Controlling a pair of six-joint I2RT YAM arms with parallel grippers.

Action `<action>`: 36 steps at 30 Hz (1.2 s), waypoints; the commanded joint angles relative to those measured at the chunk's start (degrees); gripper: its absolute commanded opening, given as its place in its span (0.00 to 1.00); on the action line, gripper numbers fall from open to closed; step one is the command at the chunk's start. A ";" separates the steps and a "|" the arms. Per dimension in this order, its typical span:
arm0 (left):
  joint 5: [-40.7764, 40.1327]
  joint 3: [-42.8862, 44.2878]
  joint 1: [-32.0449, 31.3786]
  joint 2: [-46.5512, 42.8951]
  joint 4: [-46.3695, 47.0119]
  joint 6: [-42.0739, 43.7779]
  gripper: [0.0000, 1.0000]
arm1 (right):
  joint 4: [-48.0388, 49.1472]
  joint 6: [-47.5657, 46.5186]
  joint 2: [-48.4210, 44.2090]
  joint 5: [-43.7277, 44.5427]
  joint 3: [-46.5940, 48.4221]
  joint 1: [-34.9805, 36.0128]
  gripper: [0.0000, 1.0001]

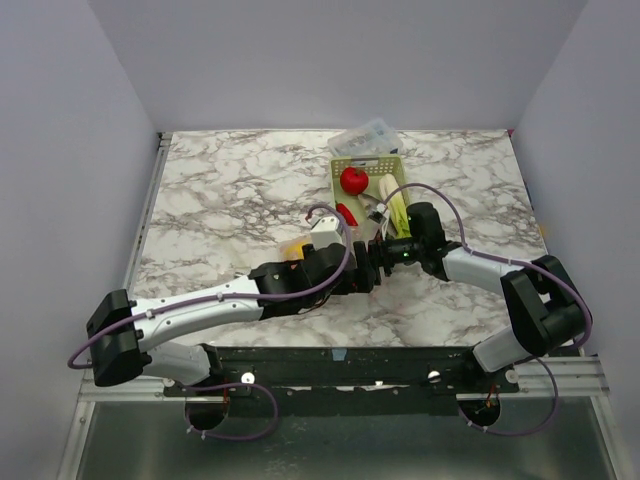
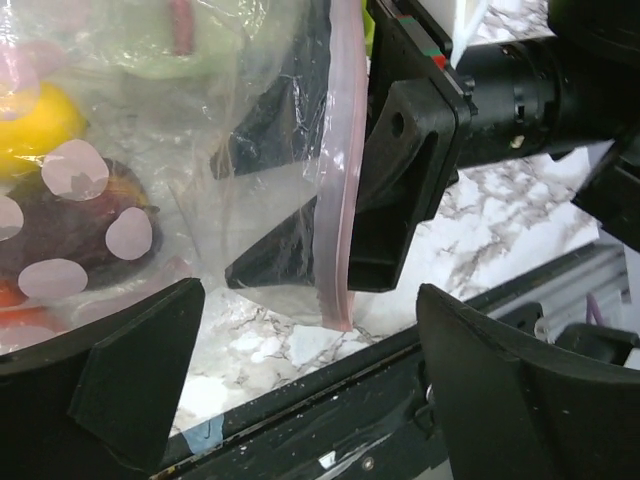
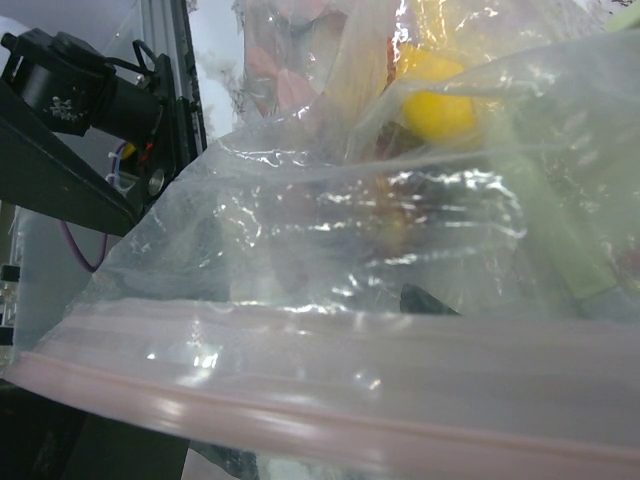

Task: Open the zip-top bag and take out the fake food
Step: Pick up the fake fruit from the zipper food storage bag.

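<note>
- The bag (image 2: pixel 200 130) hangs just ahead of the left gripper (image 2: pixel 310 300). Through its plastic we see one lemon (image 2: pixel 35 125) and one dark beet (image 2: pixel 60 225).
- Its one pink zip strip (image 2: pixel 338 200) runs across both fingers of the right gripper (image 2: pixel 338 270), which reach inside the bag. They do not pinch it.
- The left gripper gapes wide and holds nothing.
- Beyond both grippers, one basket (image 1: pixel 370 162) holds one red fruit (image 1: pixel 352 180) and one leek (image 1: pixel 397 208). One chili (image 1: pixel 346 213) lies at the corner nearest the grippers.
- One clear box (image 1: pixel 365 135) sits just past the basket, farthest from both grippers.
</note>
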 commanded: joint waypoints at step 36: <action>-7.57 15.91 -1.66 13.62 -15.64 3.77 0.29 | -0.12 -0.30 -0.79 -0.01 -0.13 0.34 0.77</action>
